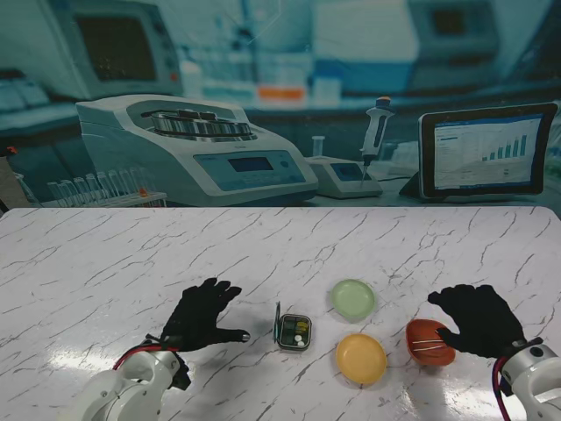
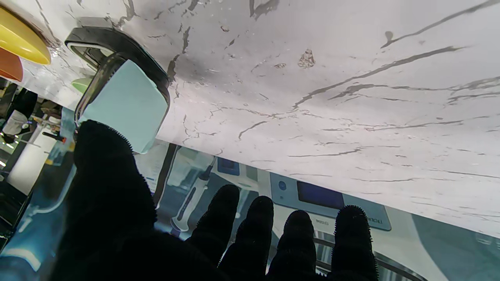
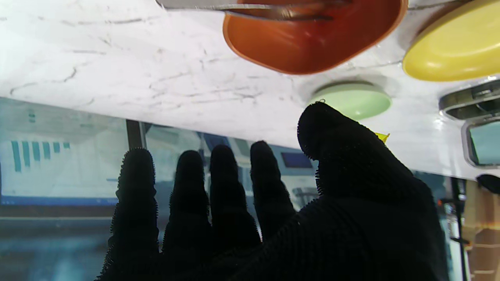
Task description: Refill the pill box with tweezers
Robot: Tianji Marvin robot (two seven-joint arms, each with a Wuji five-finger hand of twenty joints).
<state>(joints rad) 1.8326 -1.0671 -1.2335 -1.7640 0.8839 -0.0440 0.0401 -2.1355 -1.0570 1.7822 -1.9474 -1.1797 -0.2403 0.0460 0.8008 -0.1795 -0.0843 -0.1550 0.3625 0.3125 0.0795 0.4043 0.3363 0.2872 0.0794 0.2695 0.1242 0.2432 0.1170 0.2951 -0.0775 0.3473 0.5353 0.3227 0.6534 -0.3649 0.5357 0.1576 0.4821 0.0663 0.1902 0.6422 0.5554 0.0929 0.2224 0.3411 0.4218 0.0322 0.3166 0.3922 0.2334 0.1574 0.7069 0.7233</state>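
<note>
A small dark pill box stands open on the marble table, lid up on its left side, with pale pills inside; the left wrist view shows its raised lid. Metal tweezers lie across an orange dish, also seen as tweezers over the orange dish. My left hand hovers open just left of the pill box, thumb pointing at it. My right hand is open at the orange dish's right edge, holding nothing.
A yellow dish sits nearer to me between the box and the orange dish, and a pale green dish lies farther away. Lab equipment and a tablet appear on the backdrop beyond the table's far edge.
</note>
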